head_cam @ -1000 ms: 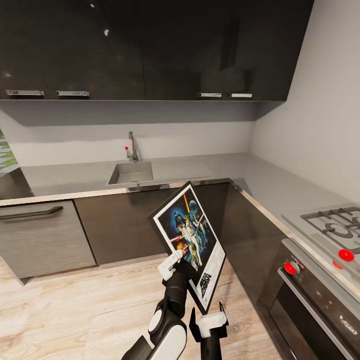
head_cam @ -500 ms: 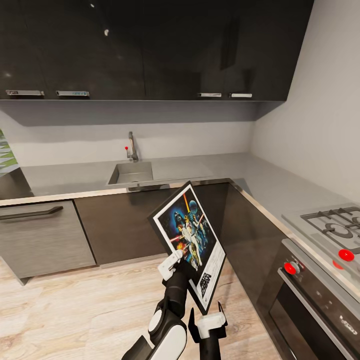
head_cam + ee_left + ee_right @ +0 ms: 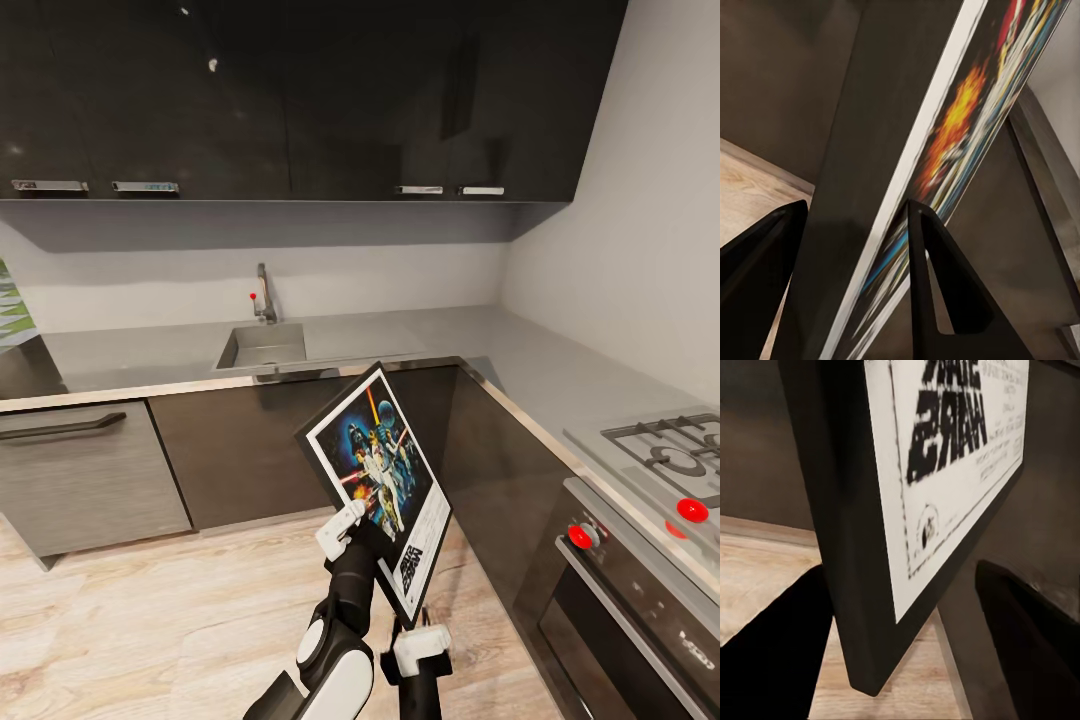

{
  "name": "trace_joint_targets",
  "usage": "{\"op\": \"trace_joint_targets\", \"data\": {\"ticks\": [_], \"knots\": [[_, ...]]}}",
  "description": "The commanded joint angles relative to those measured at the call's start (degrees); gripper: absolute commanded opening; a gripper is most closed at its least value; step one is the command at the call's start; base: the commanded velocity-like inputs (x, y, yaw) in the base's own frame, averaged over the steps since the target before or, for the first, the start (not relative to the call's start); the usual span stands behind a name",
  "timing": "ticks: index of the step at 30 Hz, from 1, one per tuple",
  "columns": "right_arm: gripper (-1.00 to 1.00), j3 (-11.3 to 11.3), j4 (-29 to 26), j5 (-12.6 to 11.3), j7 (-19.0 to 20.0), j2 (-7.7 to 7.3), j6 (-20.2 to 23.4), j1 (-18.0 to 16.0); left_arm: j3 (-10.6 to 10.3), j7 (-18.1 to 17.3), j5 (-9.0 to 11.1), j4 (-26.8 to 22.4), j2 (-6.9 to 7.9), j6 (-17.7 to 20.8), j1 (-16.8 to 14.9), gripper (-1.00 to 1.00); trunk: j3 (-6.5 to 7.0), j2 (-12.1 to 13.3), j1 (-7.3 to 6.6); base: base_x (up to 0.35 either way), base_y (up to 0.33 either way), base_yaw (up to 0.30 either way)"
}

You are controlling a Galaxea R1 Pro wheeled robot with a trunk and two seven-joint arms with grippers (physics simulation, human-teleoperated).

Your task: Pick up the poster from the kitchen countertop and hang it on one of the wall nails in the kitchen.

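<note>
The poster (image 3: 381, 490) hangs in the air in front of the cabinets (image 3: 250, 450), off the countertop (image 3: 400, 335). It is tilted, its long axis running from 11 o'clock down to 5 o'clock, logo end lowest; the logo reads STAR WARS. The left gripper (image 3: 348, 528) is clamped on its edge. The right gripper (image 3: 907, 652) straddles the bottom corner, fingers apart.

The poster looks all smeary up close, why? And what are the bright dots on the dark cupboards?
In the left wrist view the poster sits so close that its colours blur into streaks; in the right wrist view its logo is soft too. In the head view it looks sharp, and the upper cabinets are glossy, so small light spots glint on them and a shadow falls on the wall beneath.
</note>
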Motion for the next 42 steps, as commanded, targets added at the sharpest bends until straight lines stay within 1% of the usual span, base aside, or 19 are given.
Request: {"op": "trace_joint_targets", "data": {"ticks": [1,14,15,32,34,35,40,41,42], "knots": [[-1.00,0.1,0.1,0.2,-0.4,0.00,0.0,-0.1,-0.1,0.2,0.4,0.0,0.00,-0.4,-0.1,-1.00,-0.06,0.0,0.00,0.000,0.000,0.000],[-1.00,0.1,0.1,0.2,-0.4,0.00,0.0,0.0,-0.1,0.2,0.4,0.0,0.00,-0.4,-0.1,-1.00,-0.06,0.0,0.00,0.000,0.000,0.000],[-1.00,0.1,0.1,0.2,-0.4,0.00,0.0,0.0,-0.1,0.2,0.4,0.0,0.00,-0.4,-0.1,1.00,-0.06,0.0,0.00,0.000,0.000,0.000],[-1.00,0.1,0.1,0.2,-0.4,0.00,0.1,0.0,0.0,-0.2,0.5,-0.6,0.00,-0.4,-0.1,1.00,-0.06,0.0,0.00,0.000,0.000,0.000],[-1.00,0.1,0.1,0.2,-0.3,0.00,0.1,0.0,0.2,-0.2,0.5,-1.3,0.00,-0.4,-0.1,1.00,-0.06,0.0,0.00,0.000,0.000,0.000],[-1.00,0.1,0.1,0.2,-0.3,0.00,0.1,-0.1,0.5,-0.2,0.5,-2.6,0.00,-0.4,-0.1,1.00,-0.06,0.0,0.00,0.000,0.000,0.000],[-1.00,0.0,0.1,0.2,-0.3,0.00,0.1,-0.1,0.8,-0.2,0.5,-5.6,0.03,-0.4,0.0,1.00,-0.06,0.0,0.00,0.000,0.000,0.000],[-1.00,0.0,0.1,0.2,-0.3,0.00,0.1,-0.1,0.8,-0.2,0.5,-6.3,0.52,-0.4,0.0,1.00,-0.06,0.0,0.00,0.000,0.000,0.000],[-1.00,0.1,0.1,0.2,-0.3,0.00,0.1,-0.1,0.8,-0.2,0.6,-6.5,0.69,-0.4,0.0,1.00,-0.06,0.0,0.00,0.000,0.000,0.000]]}}
